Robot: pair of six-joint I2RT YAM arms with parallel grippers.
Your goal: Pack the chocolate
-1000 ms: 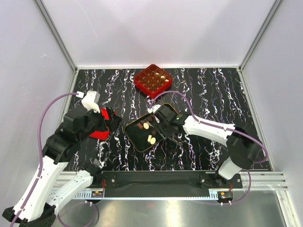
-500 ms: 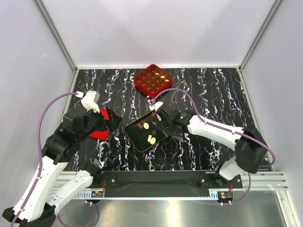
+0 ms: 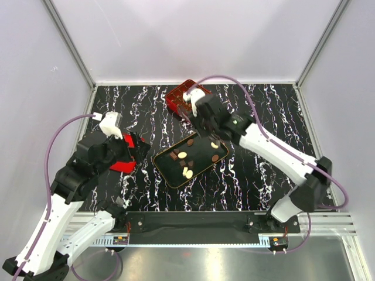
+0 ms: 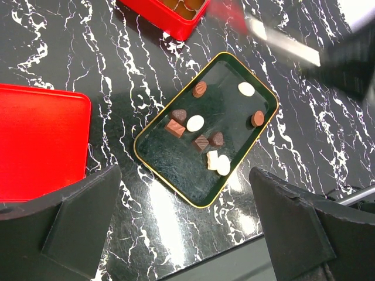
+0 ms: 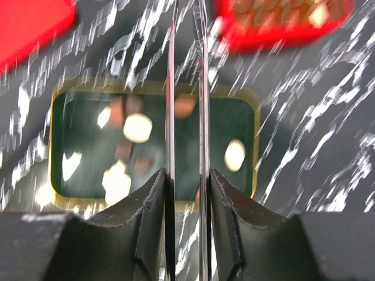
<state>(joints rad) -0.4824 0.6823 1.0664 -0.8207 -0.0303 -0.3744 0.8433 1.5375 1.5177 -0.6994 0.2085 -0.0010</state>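
Observation:
Several chocolates (image 4: 195, 123), dark brown and cream-white, lie in the black gold-rimmed tray (image 4: 176, 175), which also shows in the top view (image 3: 170, 170) and, blurred, in the right wrist view (image 5: 246, 117). My right gripper (image 3: 205, 120) (image 5: 186, 175) is shut on thin metal tongs (image 5: 171, 88) and is raised between the tray and the red gridded box (image 3: 188, 98). I cannot tell whether the tong tips hold a chocolate. My left gripper (image 3: 132, 149) (image 4: 187, 246) is open and empty, hovering left of the tray.
A flat red lid (image 3: 125, 153) (image 4: 41, 143) lies left of the tray under my left arm. The red box (image 4: 170, 12) holds some pieces in its cells. The table's near edge runs just below the tray. Walls enclose the table.
My right gripper has lifted off the tray and swung back toward the red box with the tongs. A few chocolates at the tray's right end are now uncovered. The left arm is still.

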